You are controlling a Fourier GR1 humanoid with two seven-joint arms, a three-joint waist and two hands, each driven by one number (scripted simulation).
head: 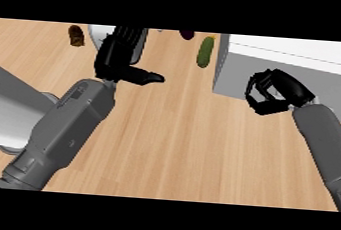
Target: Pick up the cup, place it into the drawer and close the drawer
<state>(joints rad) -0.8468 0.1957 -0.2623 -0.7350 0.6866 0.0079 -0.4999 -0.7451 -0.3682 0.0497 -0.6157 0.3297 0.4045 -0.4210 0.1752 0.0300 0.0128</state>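
Held left hand [118,53] open over the cup [95,32], fingers straight, thumb sideways; could not tell its axis. Held right hand [273,91] curled, empty, against drawer [234,66].

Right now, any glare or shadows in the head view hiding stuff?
Head view: even light, no glare on the counter; the box side is shaded grey; the left hand, not shadow, hides most of a pale object behind it.

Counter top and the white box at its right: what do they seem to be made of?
Counter top: light wood, matte, judging by its plank seams and grain. White box: smooth white top, plain grey side, no grain; perhaps painted board or plastic, the look leaves it open.
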